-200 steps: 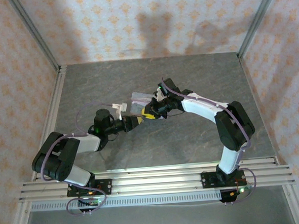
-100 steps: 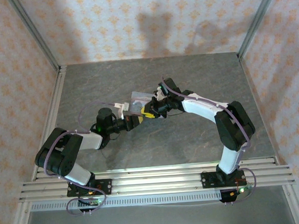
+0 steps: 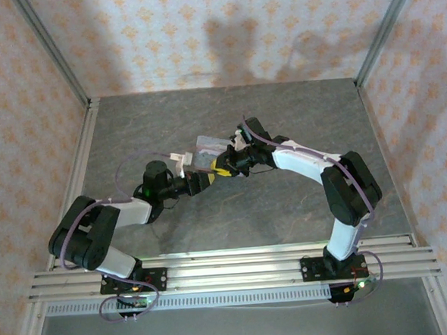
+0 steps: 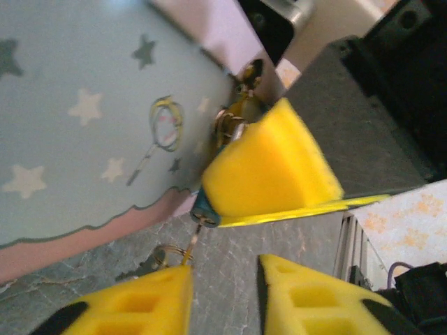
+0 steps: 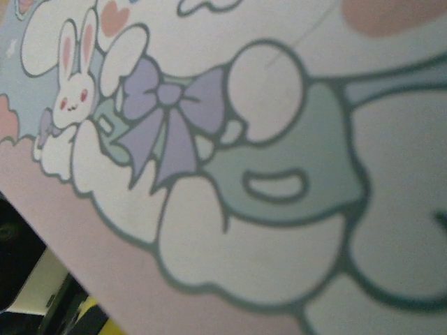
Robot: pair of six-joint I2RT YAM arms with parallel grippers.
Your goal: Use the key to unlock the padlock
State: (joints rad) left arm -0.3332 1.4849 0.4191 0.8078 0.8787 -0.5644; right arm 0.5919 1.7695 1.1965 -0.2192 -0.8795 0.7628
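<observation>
The blue padlock [image 4: 204, 210] hangs at the corner of the cartoon-printed tin [image 4: 84, 118], its body pinched under a yellow finger [image 4: 272, 167] of my right gripper [image 3: 222, 170]. The thin key [image 4: 191, 241] sticks out of the padlock's lower end, with a wire ring [image 4: 162, 255] hanging from it. My left gripper [image 4: 223, 300] is just below, open, with bare table between its fingers. Its left fingertip [image 4: 150, 296] is right beside the key's ring. From above, my left gripper [image 3: 203, 180] meets the right one at the tin's [image 3: 209, 148] near side.
The right wrist view looks closely onto the tin's printed lid [image 5: 265, 174]. The grey stone-patterned table [image 3: 281, 118] lies open around the tin. An aluminium rail [image 3: 82, 157] runs along the left, and patterned walls close in three sides.
The left arm's elbow shifted a little and came back. The right arm and the tin have stayed where they were.
</observation>
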